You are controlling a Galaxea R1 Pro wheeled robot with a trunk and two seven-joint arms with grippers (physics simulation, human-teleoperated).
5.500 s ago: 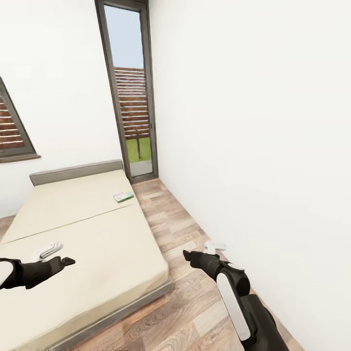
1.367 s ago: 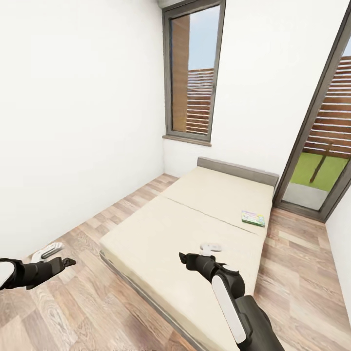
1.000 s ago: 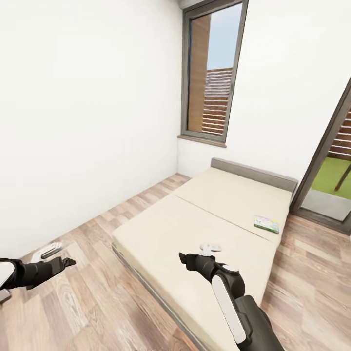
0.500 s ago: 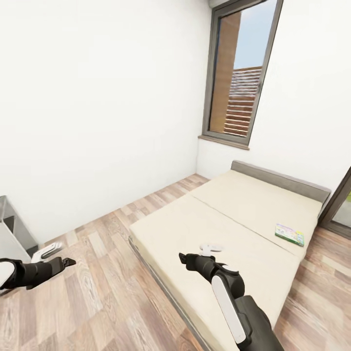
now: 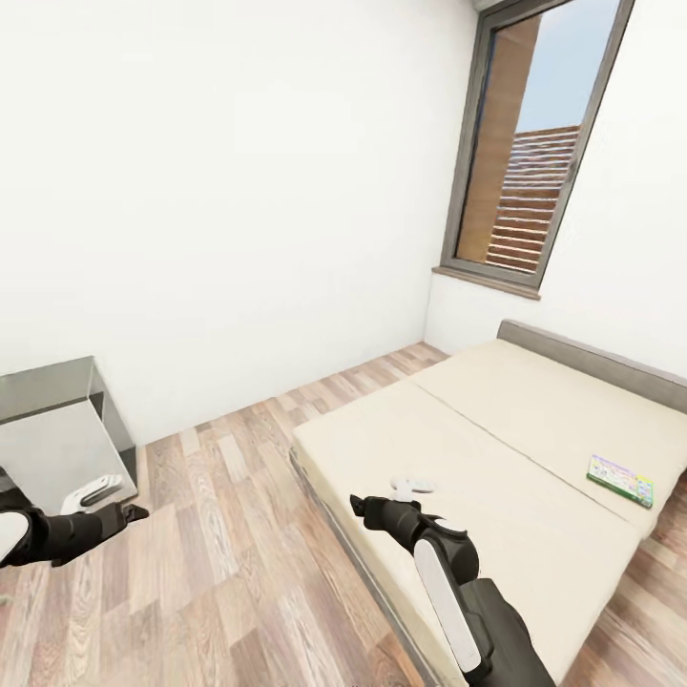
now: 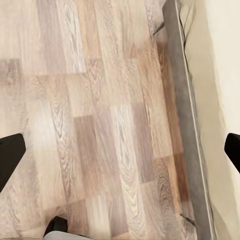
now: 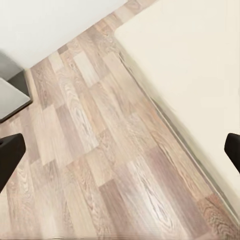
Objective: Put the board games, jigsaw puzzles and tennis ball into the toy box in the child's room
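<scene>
One board game [image 5: 620, 479] lies flat on the bed [image 5: 506, 448], near its headboard end. Both hands are spread wide and empty: the left hand [image 5: 95, 491] hangs over the floor [image 5: 219, 553] beside the bed, near the counter [image 5: 57, 429]; the right hand [image 5: 412, 486] hovers over the bed's foot end.

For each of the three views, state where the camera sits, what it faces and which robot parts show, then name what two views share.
Head view: on the head, facing forward and down at the wide beige bed, a flat green board game, both arms.
Left wrist view: near the left gripper, facing wooden plank floor and the bed's grey edge; dark fingertips show.
Right wrist view: near the right gripper, facing floor and mattress; dark fingertips show.
Shared: both wrist views show floor meeting bed.
</scene>
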